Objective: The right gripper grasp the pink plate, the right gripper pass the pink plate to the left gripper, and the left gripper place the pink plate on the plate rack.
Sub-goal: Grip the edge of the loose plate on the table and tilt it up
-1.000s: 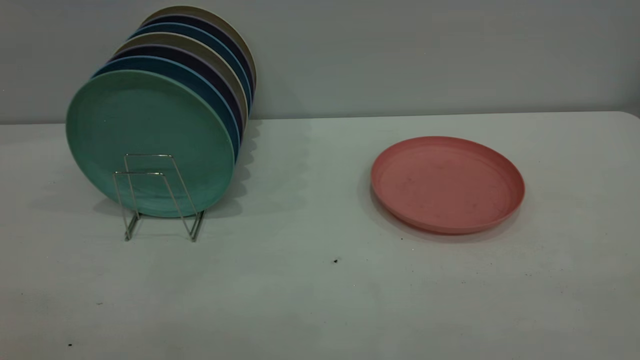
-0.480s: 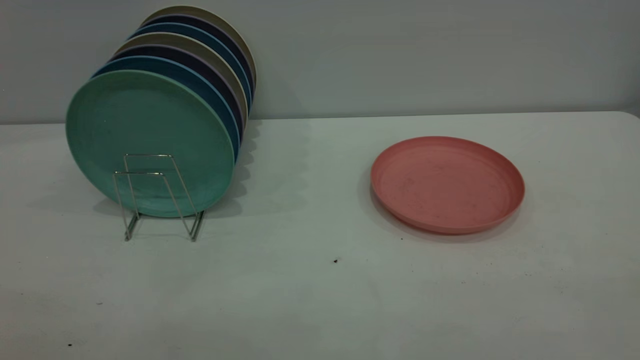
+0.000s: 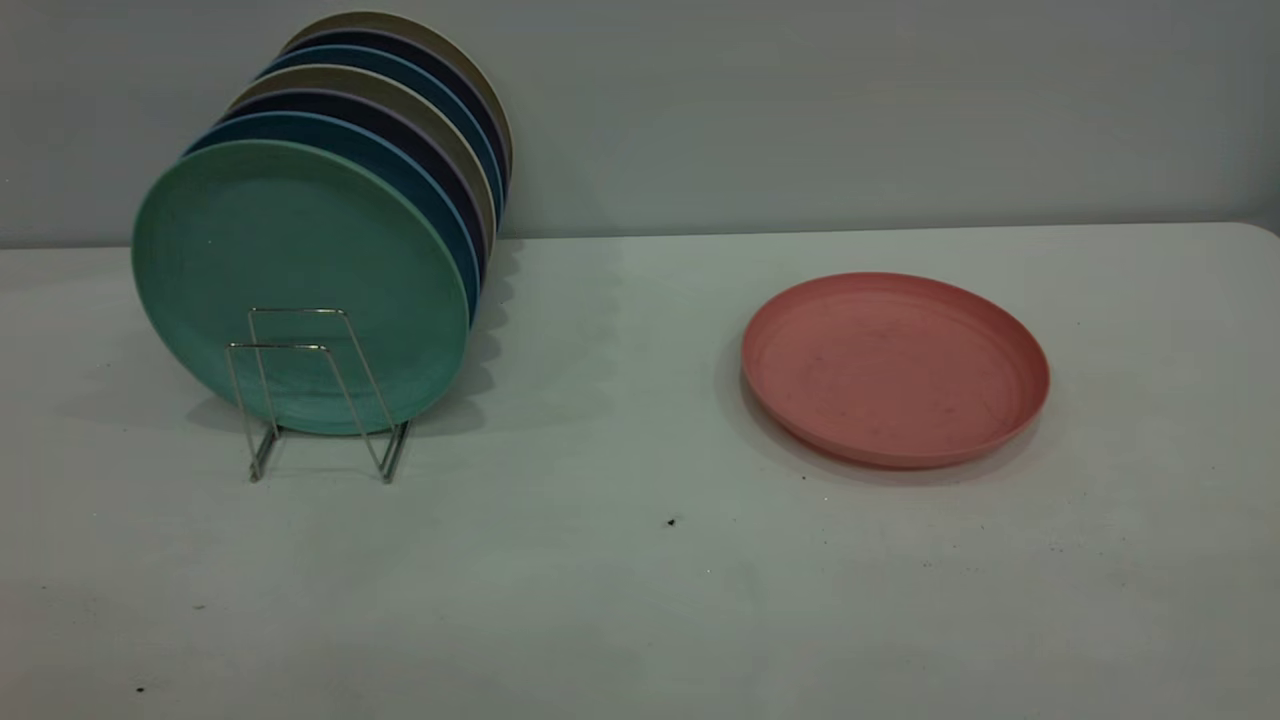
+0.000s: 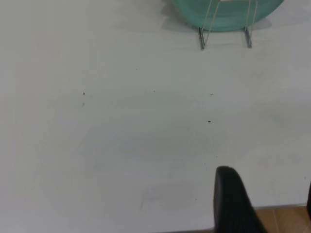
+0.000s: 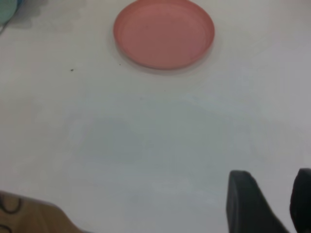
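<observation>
The pink plate (image 3: 893,368) lies flat on the white table, right of centre; it also shows in the right wrist view (image 5: 164,33). The plate rack (image 3: 320,395) stands at the left, its front wire loops bare; its feet show in the left wrist view (image 4: 224,29). Neither gripper shows in the exterior view. My right gripper (image 5: 271,179) is open and empty above bare table, well short of the pink plate. My left gripper (image 4: 267,194) is open and empty over the table's near edge, far from the rack.
Several plates stand upright in the rack, a teal-green plate (image 3: 298,285) in front with blue, dark and beige ones behind. A grey wall (image 3: 800,110) runs behind the table. The table's edge and brown floor (image 4: 286,218) lie by my left gripper.
</observation>
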Controlling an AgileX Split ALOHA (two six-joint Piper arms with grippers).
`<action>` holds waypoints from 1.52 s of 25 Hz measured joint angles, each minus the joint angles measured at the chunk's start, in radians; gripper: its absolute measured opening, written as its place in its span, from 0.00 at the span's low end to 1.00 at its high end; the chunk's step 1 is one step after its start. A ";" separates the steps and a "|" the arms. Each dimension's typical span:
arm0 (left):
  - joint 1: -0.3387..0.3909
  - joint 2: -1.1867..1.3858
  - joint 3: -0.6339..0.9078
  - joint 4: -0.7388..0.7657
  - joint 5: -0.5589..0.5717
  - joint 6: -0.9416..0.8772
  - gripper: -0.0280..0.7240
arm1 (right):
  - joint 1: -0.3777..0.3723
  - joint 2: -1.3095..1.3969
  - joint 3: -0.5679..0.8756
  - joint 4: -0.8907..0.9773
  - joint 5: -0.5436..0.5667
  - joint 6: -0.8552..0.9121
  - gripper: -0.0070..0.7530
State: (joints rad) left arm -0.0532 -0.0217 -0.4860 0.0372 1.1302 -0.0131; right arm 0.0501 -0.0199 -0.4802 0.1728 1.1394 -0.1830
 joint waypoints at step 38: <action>-0.045 1.315 -0.485 -0.191 -0.415 0.245 0.81 | 0.000 1.087 -0.128 0.402 -0.475 -0.286 0.64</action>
State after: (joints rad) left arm -0.0978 1.2937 -0.9706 -0.1539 0.7152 0.2314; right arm 0.0501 1.0675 -0.6078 0.5747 0.6645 -0.4686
